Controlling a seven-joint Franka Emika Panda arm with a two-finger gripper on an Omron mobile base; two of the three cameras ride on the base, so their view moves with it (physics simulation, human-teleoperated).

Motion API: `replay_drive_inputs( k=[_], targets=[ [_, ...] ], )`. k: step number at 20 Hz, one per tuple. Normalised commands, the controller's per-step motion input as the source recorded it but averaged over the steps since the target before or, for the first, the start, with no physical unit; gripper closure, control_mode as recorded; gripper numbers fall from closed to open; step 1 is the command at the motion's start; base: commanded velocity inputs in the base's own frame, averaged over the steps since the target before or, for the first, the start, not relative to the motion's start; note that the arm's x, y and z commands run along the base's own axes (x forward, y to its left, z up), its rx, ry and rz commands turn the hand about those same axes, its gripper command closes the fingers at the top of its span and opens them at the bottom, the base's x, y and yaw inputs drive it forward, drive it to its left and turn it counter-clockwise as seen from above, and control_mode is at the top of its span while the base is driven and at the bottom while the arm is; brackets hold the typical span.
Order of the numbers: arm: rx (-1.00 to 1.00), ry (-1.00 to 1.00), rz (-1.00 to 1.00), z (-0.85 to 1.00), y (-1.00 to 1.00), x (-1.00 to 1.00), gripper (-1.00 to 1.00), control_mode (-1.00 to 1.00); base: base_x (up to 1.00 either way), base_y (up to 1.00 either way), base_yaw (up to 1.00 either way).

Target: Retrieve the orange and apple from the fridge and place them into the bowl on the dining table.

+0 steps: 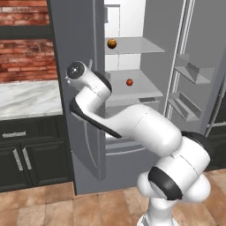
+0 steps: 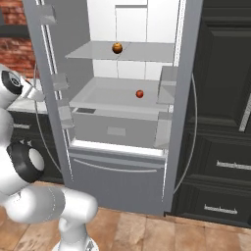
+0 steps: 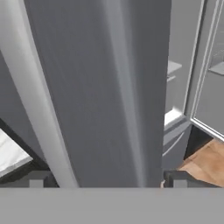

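A: Two fruits logged in the fridge (image 1: pixel 132 101): orange (image 1: pixel 112 43) on the upper shelf, apple (image 1: pixel 129 82) below it.

B: We note the gripper (image 3: pixel 107 181) spread wide, empty, facing the left door; both fruits lie toward three o'clock.

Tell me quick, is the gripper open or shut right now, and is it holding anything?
Gripper: open, its two tips spread wide on either side of the fridge door edge, holding nothing.
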Motion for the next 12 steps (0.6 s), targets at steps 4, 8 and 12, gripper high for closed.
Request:
replay_drive_inputs(
  k=[4, 8, 12],
  targets=[
    [0.16, -0.83, -0.02, 0.11, -0.2, -1.0, -1.0, -1.0, 0.0, 0.0, 0.0],
    [0.17, -0.57, 0.01, 0.41, 0.0, -0.97, -1.0, -1.0, 0.0, 0.0, 0.0],
    [0.15, -0.29, 0.19, 0.54, 0.0, -0.54, -1.0, -1.0, 0.0, 0.0, 0.0]
  ],
)
